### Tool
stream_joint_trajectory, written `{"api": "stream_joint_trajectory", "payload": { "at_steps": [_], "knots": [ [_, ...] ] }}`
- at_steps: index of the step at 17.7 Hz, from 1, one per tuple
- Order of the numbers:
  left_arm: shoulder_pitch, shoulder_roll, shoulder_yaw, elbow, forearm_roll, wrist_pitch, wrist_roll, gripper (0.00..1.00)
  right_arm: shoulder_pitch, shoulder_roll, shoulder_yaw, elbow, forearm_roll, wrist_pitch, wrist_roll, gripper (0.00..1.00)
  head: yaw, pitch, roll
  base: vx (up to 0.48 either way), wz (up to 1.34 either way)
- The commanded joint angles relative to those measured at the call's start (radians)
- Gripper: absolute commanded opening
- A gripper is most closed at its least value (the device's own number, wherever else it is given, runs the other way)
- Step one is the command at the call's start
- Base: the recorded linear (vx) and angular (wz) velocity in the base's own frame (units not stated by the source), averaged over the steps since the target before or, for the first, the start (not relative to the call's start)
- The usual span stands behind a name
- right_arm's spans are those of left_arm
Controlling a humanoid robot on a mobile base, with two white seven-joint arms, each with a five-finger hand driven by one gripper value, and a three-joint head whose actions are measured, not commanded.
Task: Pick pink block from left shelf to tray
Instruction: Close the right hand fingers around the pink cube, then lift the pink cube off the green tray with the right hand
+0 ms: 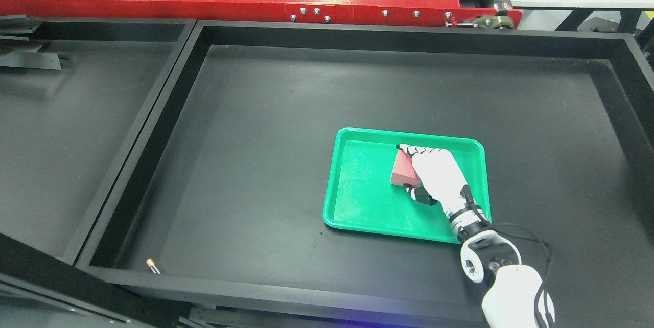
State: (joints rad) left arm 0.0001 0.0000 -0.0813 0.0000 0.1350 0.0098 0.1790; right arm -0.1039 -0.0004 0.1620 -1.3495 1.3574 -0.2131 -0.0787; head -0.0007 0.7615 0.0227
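Your right hand (434, 172) grips the pink block (403, 169) over the green tray (368, 190); fingers wrapped around it.

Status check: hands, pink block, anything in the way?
Right robot hand shut on pink block, over green tray. Left out of view. Path clear.

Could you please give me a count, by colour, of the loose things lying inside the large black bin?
Green: 1, the green plastic tray.
Pink: 1, the pink rectangular block, over the tray in the right robot hand.
Orange and black: 1, a small battery near the bin's front left corner.
Total: 3
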Motion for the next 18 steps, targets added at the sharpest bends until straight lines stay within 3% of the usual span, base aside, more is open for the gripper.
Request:
{"api": "stream_joint_trajectory", "payload": {
  "at_steps": [1,4,6,18],
  "knots": [
    [-0.029,0.017,0.000,-0.017,0.000,-0.001,0.000,1.00,0.000,-0.049,-0.010,-0.048,-0.011,0.001,-0.270,0.03,0.0000,0.000,0.000,0.000,0.00],
    [-0.029,0.017,0.000,-0.017,0.000,-0.001,0.000,1.00,0.027,-0.050,-0.022,-0.105,-0.026,0.001,-0.565,0.03,0.0000,0.000,0.000,0.000,0.00],
    [-0.031,0.017,0.000,-0.017,0.000,-0.001,0.000,1.00,0.052,-0.055,-0.022,-0.143,-0.053,0.001,-0.650,0.03,0.0000,0.000,0.000,0.000,0.00],
    [-0.029,0.017,0.000,-0.017,0.000,-0.001,0.000,1.00,0.087,-0.079,-0.050,-0.221,-0.179,-0.026,-0.742,0.03,0.0000,0.000,0.000,-0.042,0.06]
  ]
}}
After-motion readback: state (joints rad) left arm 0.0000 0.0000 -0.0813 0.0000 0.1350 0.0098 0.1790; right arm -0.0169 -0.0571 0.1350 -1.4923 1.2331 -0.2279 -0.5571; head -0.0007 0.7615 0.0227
